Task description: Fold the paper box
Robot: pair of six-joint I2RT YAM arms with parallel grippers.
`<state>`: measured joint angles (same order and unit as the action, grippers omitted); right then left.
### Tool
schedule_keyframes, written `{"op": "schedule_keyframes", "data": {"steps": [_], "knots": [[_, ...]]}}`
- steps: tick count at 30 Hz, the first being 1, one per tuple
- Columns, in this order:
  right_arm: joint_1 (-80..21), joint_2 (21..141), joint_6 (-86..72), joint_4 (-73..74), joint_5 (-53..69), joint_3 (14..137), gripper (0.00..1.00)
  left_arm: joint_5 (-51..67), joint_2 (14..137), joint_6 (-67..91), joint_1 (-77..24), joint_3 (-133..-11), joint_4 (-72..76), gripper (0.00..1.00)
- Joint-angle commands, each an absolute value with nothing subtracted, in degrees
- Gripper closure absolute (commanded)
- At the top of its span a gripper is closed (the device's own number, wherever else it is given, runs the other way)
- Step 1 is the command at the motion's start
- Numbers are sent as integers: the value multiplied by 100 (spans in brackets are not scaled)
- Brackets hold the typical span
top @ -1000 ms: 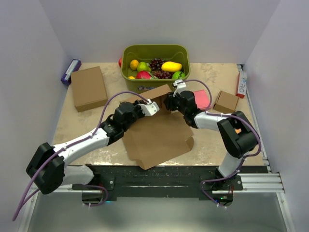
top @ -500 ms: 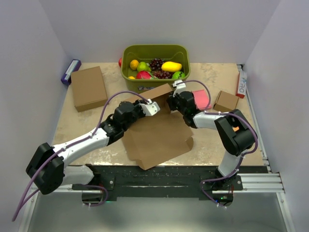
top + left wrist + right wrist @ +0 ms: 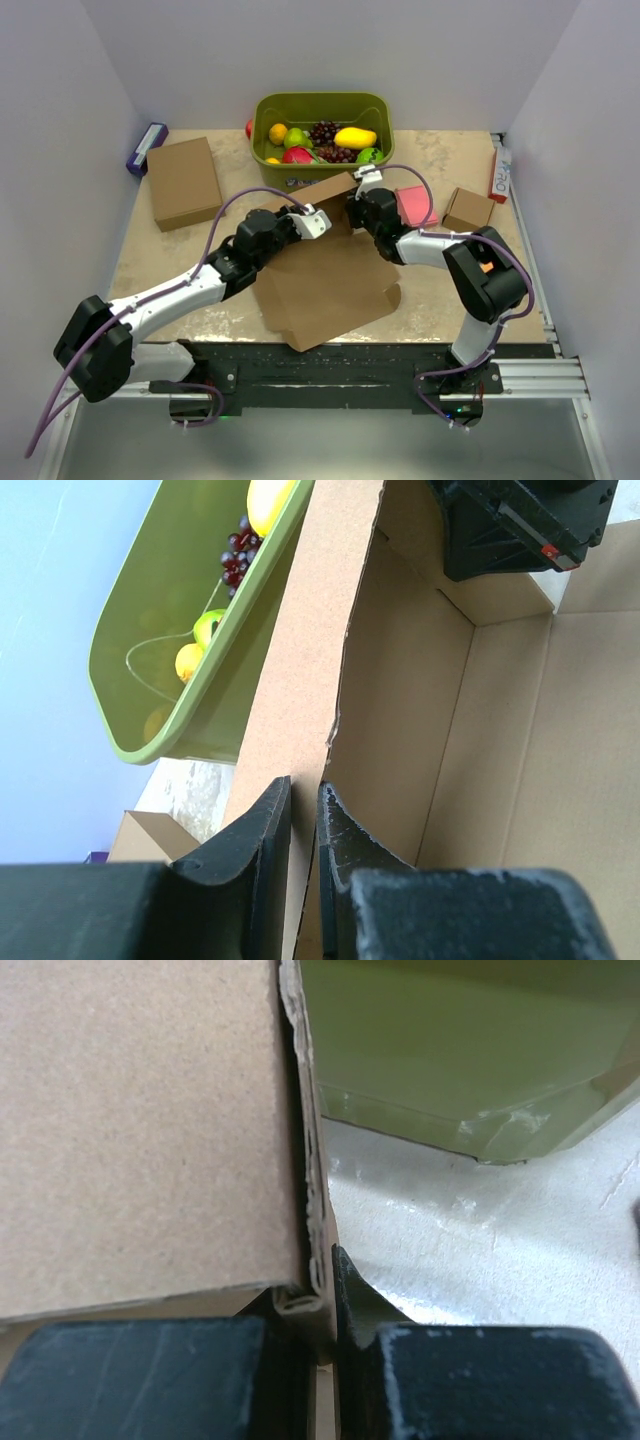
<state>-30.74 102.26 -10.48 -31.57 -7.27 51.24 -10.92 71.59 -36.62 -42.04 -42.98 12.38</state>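
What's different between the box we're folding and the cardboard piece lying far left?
The paper box is larger than the flat cardboard rectangle. The paper box has notched, die-cut edges; the rectangle's edges are straight. The box's rear flap stands raised, with the left gripper and right gripper jaws shut on it; the rectangle lies flat, untouched. Both are plain brown cardboard.

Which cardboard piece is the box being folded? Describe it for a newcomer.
Find the green fruit basket at the back. Directly in front lies the paper box. It is the largest cardboard piece, with flaps, its raised wall pinched by the left fingers and right fingers.
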Motion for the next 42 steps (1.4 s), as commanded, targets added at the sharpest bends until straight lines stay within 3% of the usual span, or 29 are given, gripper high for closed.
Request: {"op": "schedule_keyframes", "data": {"steps": [1, 37, 38, 42], "knots": [[-3041, 10318, -1634, -2795, -1484, 5379, 100, -756, 7277, -3322, -4315, -4394, 914, 100], [-3059, 10275, -3191, -2450, -3789, 5019, 100, -844, 7286, -3208, -4342, -4500, 800, 100], [-3059, 10257, -3164, -2539, -3501, 4940, 99, -818, 7277, -3208, -4342, -4500, 791, 100], [-3050, 10134, -2936, -3198, -2691, 4659, 80, -791, 7286, -3190, -4342, -4509, 747, 100]]}}
